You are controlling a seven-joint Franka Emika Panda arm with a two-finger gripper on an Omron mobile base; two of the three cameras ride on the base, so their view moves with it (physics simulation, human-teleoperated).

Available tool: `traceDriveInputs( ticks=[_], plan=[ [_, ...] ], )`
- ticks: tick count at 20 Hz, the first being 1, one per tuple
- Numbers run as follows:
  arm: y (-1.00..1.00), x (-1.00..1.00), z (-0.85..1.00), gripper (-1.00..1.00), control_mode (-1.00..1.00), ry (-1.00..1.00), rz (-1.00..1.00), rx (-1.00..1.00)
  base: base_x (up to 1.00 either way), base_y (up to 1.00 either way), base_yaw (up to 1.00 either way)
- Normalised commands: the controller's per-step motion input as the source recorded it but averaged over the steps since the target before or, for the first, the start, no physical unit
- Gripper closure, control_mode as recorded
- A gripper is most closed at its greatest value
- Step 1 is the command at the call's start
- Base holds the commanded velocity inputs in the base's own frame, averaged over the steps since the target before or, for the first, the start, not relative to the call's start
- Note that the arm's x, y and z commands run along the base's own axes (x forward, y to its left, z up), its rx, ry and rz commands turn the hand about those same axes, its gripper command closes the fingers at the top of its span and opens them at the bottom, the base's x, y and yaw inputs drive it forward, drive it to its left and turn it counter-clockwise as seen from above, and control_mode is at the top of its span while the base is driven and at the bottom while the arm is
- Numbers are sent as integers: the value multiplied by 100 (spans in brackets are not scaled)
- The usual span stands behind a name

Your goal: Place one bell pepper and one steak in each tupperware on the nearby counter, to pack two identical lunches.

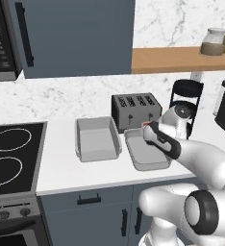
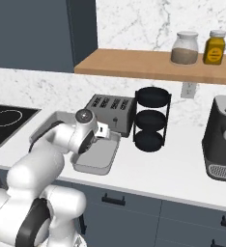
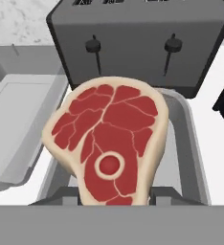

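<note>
My gripper [image 3: 115,197] is clamped on the steak [image 3: 109,141] — in the hand view the red, cream-rimmed cut stands up between the two dark finger tips, its lower edge pinched between them. From where I sit it hangs over the right-hand tupperware [image 3: 185,139], the one just in front of the dark toaster [image 3: 138,40]; whether the meat touches the tray floor I can't tell. The second tupperware [image 1: 97,139] lies just beside it on the stove side, on the white counter [image 1: 66,168]. In the left base view the hand [image 1: 153,132] sits low above the near tray [image 1: 145,153], with a sliver of red showing at its tip. The right base view shows the wrist bent down over that same tray [image 2: 98,157], the toaster [image 2: 110,112] right behind it and a black three-tier stand [image 2: 152,119] to the side.
</note>
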Motion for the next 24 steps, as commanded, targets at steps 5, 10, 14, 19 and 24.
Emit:
traceDriveInputs(
  ticks=[5, 10, 14, 19, 24],
  plan=[
    [7, 16, -55, 100, -100, 0, 0, -6, 0, 0, 0],
    [38, 0, -39, 100, -100, 1, 0, -4, 0, 0, 0],
    [18, 1, -29, 100, -100, 0, 0, 0, 0, 0, 0],
    [10, 12, -14, 100, -100, 0, 0, 0, 0, 0, 0],
    [1, 0, 0, 100, -100, 0, 0, 0, 0, 0, 0]
  ],
)
